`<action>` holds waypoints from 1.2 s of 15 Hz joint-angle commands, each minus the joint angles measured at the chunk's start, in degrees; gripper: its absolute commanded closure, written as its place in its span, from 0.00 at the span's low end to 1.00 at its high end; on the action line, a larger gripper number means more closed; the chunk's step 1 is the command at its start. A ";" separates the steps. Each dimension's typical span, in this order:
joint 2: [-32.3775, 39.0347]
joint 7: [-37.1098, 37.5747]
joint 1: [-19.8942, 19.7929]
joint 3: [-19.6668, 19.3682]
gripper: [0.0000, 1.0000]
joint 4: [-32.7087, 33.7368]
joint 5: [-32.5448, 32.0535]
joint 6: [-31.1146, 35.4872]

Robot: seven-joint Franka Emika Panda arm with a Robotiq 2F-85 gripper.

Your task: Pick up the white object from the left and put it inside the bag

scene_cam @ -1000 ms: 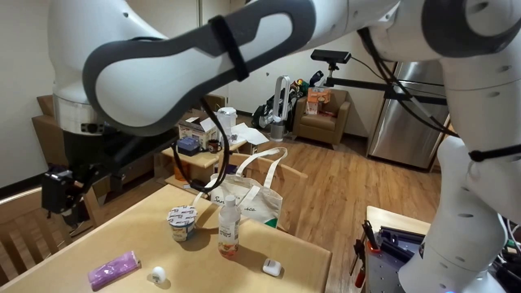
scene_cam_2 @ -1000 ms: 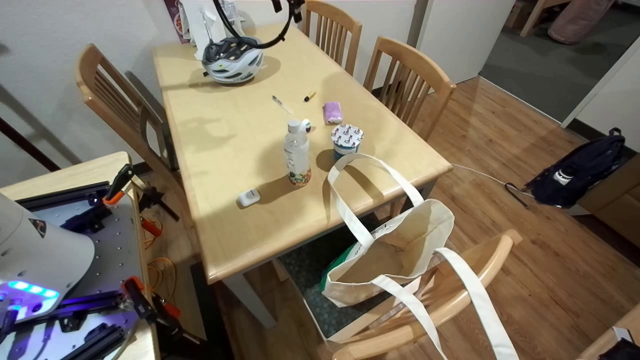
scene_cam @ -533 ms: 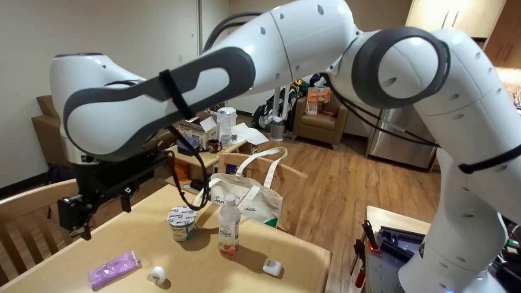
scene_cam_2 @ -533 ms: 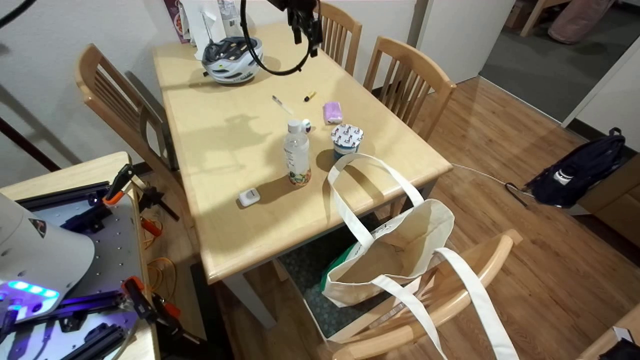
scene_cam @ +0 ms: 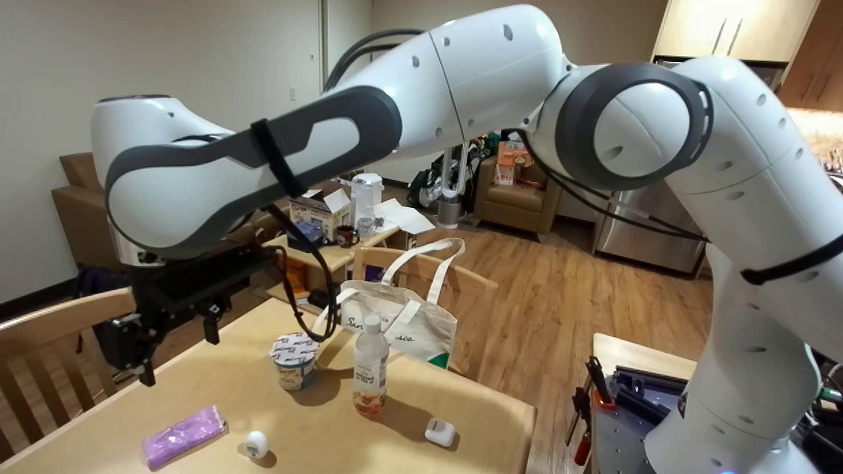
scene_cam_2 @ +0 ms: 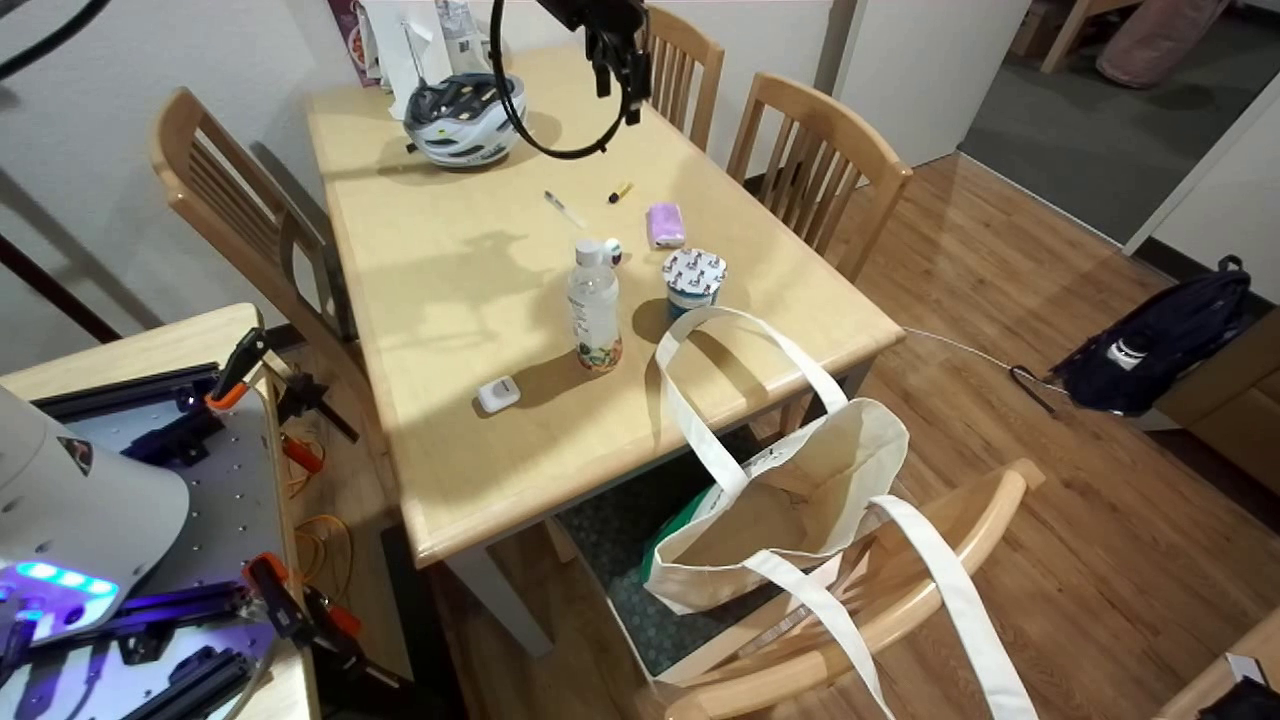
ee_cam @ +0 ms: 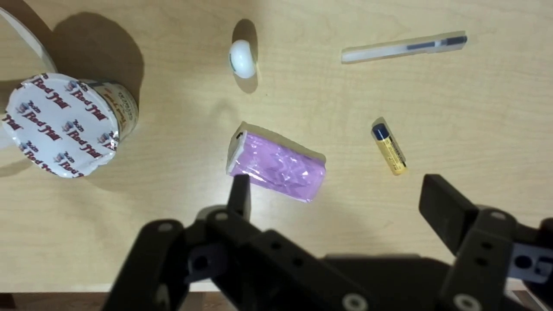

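The small roundish white object (scene_cam: 257, 445) sits on the table near the purple packet in an exterior view. In an exterior view it shows partly behind the clear bottle (scene_cam_2: 612, 251). In the wrist view the white object (ee_cam: 243, 59) lies upper left of the jaws, apart from them. The white bag (scene_cam: 395, 316) stands on a chair at the table's end. Its open top faces up in an exterior view (scene_cam_2: 780, 515). My gripper (ee_cam: 336, 190) is open and empty, above the table near its chair-side edge; it shows in both exterior views (scene_cam: 179, 352) (scene_cam_2: 618, 98).
The purple packet (ee_cam: 278, 166), yellow stick (ee_cam: 391, 149), pen (ee_cam: 404, 48) and lidded cup (ee_cam: 65, 125) lie or stand around the white object. The clear bottle (scene_cam: 371, 368) and flat white block (scene_cam: 440, 432) are nearer the bag. A helmet (scene_cam_2: 465, 120) sits at the far end.
The arm has come down and the gripper has moved in over the table, rightward in an exterior view. The last half second shows only a small shift. The objects have not moved.
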 commanded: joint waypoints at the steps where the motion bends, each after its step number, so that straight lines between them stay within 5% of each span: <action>1: 5.49 1.57 0.78 -1.49 0.00 6.46 0.61 -4.73; 18: 22.65 1.06 -2.73 -0.36 0.00 19.43 6.57 -14.82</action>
